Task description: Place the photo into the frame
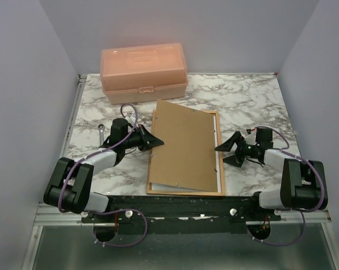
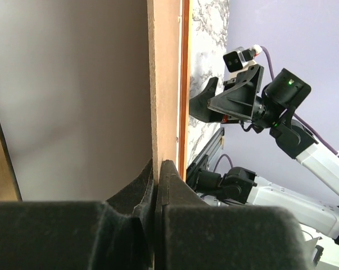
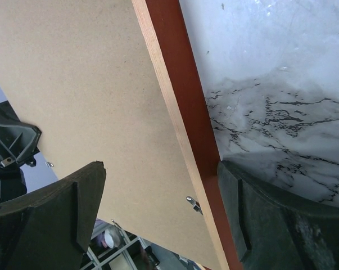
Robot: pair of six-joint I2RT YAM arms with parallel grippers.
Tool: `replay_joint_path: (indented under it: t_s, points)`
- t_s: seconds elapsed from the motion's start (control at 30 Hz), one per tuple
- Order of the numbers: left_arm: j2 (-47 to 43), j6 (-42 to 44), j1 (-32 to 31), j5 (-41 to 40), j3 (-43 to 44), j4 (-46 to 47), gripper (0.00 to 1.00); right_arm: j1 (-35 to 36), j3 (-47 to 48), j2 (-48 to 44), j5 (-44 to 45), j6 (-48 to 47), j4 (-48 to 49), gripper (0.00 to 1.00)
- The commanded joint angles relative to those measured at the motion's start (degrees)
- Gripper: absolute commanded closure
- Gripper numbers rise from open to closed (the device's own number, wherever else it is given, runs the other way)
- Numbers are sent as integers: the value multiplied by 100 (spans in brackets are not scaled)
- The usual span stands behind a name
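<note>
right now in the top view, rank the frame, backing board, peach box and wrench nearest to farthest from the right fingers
1. frame and backing board: just left of the right fingers, too close to call
2. peach box: back edge, left of centre
3. wrench: far left, beside the left arm

The thin rectangular wooden frame (image 1: pixel 221 163), reddish-brown sided, lies flat, tan back up, on the marble table (image 1: pixel 253 101).
</note>
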Motion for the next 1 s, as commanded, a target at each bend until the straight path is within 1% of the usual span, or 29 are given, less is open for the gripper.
replay_joint_path:
  t_s: [0.0, 0.67, 0.8, 0.97]
  points:
    - [164, 250, -33, 20, 89, 304, 100, 18, -205, 260, 319, -226, -231, 11]
    - [894, 158, -277, -208, -298, 1023, 100, 17, -416, 333, 81, -40, 146, 13]
    - [1029, 280, -357, -201, -200, 946, 100, 19, -425, 387, 81, -51, 175, 13]
    - [1153, 726, -412, -156, 51, 385, 100, 18, -368, 462, 79, -77, 175, 13]
